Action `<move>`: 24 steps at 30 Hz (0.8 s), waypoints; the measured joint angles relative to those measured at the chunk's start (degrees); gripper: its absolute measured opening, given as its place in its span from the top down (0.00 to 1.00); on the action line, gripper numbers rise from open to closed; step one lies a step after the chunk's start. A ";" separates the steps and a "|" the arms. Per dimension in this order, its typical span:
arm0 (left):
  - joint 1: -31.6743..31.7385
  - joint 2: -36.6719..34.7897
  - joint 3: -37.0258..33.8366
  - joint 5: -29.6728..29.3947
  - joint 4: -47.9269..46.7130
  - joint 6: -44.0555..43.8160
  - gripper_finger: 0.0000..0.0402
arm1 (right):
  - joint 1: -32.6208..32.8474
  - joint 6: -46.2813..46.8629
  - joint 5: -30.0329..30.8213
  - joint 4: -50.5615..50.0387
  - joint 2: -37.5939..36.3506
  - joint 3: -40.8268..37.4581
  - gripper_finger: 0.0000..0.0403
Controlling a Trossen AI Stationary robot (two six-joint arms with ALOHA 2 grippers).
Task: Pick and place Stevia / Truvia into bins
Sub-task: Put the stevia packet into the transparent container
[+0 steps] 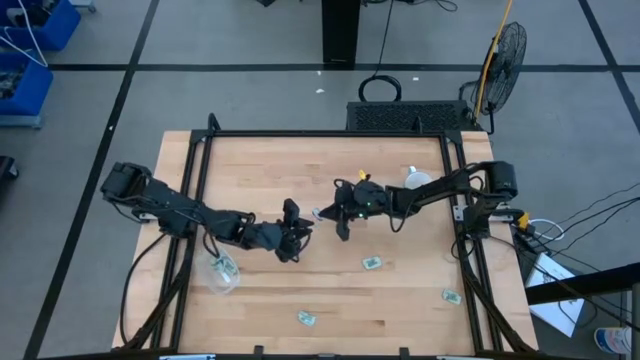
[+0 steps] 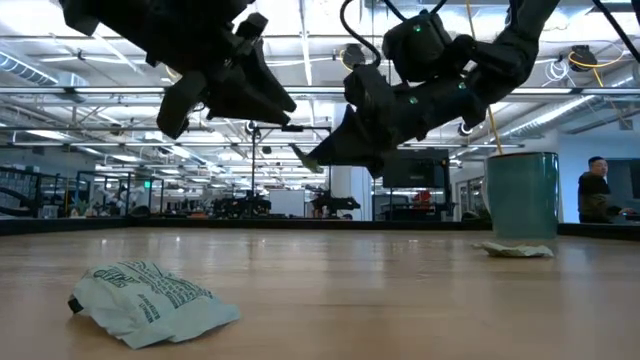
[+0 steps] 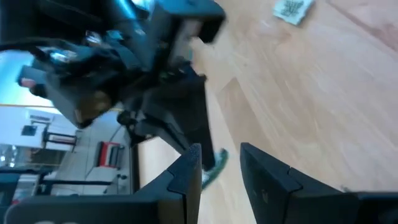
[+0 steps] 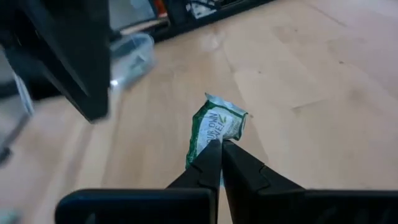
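My right gripper (image 4: 219, 146) is shut on a crumpled green-and-white Stevia sachet (image 4: 217, 124) and hangs above the middle of the table (image 1: 342, 226). My left gripper (image 3: 221, 168) is open and hovers close beside it (image 1: 292, 228), its fingers facing the right gripper; a green bit of the sachet (image 3: 214, 165) shows between its fingers. The clear round tub (image 1: 222, 272) stands near the table's left near part with a sachet inside; it also shows in the right wrist view (image 4: 134, 53). Loose sachets lie flat on the table (image 1: 371, 263) (image 1: 451, 296) (image 1: 306, 318). My right gripper pinches the sachet by one edge (image 4: 214, 142) between its two fingertips. The sachet juts out beyond the fingertips, bent and crumpled, and is lifted clear of the table.
A teal mug (image 2: 520, 195) stands on the far right part of the table, with a sachet (image 2: 515, 250) lying well in front of it. One crumpled sachet (image 2: 150, 300) lies close to the low camera. Black frame rails run along the table's edges (image 1: 200, 170).
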 joint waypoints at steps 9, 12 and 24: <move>1.34 0.00 0.00 -0.12 0.03 1.43 0.71 | 0.09 10.98 -0.13 4.48 -0.22 0.02 0.98; 1.69 0.00 0.00 -0.12 0.03 4.43 0.71 | 0.12 11.54 -0.24 5.14 -0.26 0.02 0.98; 2.51 0.00 0.00 1.48 0.03 5.81 0.71 | 0.12 12.14 -9.20 8.37 -0.24 0.00 0.98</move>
